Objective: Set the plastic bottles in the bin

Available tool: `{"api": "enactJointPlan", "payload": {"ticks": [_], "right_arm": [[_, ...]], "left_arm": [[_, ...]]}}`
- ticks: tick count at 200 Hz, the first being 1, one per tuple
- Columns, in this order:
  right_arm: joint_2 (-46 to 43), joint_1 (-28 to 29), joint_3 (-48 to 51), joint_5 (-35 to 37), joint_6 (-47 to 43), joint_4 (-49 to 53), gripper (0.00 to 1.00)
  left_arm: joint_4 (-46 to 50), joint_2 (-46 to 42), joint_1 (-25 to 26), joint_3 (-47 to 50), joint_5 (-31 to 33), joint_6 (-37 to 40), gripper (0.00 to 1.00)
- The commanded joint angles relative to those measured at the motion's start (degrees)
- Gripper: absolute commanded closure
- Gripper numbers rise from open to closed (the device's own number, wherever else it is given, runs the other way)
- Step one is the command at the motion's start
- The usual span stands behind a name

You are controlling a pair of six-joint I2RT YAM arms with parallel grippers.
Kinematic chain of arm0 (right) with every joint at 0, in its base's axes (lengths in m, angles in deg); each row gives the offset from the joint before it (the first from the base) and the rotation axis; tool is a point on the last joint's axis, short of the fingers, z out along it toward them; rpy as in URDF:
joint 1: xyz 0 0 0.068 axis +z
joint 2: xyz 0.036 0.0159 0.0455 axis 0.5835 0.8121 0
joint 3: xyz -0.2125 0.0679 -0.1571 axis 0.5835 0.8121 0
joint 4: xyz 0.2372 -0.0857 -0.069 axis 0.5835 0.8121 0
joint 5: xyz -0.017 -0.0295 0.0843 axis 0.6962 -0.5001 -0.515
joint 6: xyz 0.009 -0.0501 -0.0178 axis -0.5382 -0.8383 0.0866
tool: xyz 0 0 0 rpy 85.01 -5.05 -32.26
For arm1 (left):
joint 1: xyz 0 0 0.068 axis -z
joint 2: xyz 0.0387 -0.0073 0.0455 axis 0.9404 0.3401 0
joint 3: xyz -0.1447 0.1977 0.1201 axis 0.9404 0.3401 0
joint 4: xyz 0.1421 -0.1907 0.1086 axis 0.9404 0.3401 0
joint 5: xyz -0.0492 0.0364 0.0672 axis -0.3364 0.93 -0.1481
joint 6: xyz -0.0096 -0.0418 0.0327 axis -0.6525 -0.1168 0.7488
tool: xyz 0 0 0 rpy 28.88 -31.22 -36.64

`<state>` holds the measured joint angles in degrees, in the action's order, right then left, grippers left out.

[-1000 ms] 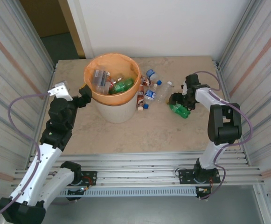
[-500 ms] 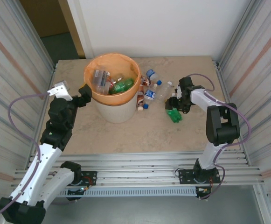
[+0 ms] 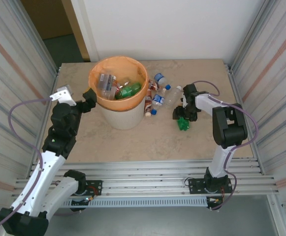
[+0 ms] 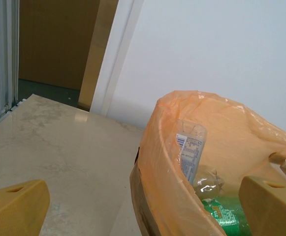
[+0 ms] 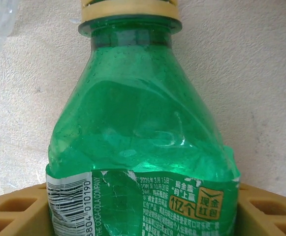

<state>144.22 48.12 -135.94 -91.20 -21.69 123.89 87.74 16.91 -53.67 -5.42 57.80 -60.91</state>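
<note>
Plastic bottles (image 3: 158,98) lie in a loose cluster on the table (image 3: 147,142) just right of the bin (image 3: 119,117). Some are clear, others reddish-brown, with blue or white caps, and the nearest ones lie close against the bin's wall. More bottles lie inside the bin against the orange bag (image 3: 133,66) that lines it, among them a green one and some clear crushed ones. The bin stands left of the table's centre, toward the far side.

The right gripper (image 3: 183,117) is low over the table at the near right edge of the cluster, above a green bottle (image 3: 184,124). In the right wrist view the green bottle (image 5: 142,147) fills the gap between the two yellow pads (image 5: 15,216). Its label touches both pads and its yellow cap ring points away from the wrist, so the pincer is closed around the bottle's body. Whether the bottle is off the table I cannot tell.

The left gripper (image 3: 89,97) hangs just left of the bin, level with its rim. Its jaws are spread wide and hold nothing. In the left wrist view its fingers (image 4: 15,206) sit at the lower corners with the bin's bag-covered rim ahead of them.
</note>
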Motion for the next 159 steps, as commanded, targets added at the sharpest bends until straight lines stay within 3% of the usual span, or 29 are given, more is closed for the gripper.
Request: {"api": "enactJointPlan", "payload": {"ticks": [1, 27, 71, 159], "right_arm": [[1.22, 0.99, -1.19, 2.81, 0.41, 2.32, 0.36], [0.08, 1.63, -0.76, 4.31, 0.95, 3.2, 0.47], [-7.5, 3.28, -0.03, 4.8, 2.5, 4.21, 0.56], [-26.95, 7.14, -6.89, 7.48, 3.72, 5.96, 0.64]], "left_arm": [[-1.8, -0.05, -0.45, 0.37, -0.11, -0.39, 0.01], [-1.78, 0.02, -0.54, 0.34, -0.06, -0.5, 0.01], [-1.83, 0.09, -0.71, -0.05, -0.18, -0.41, 0.01], [-2.99, 1.12, -1.01, -0.16, -1.84, -0.81, 0.01]]}}
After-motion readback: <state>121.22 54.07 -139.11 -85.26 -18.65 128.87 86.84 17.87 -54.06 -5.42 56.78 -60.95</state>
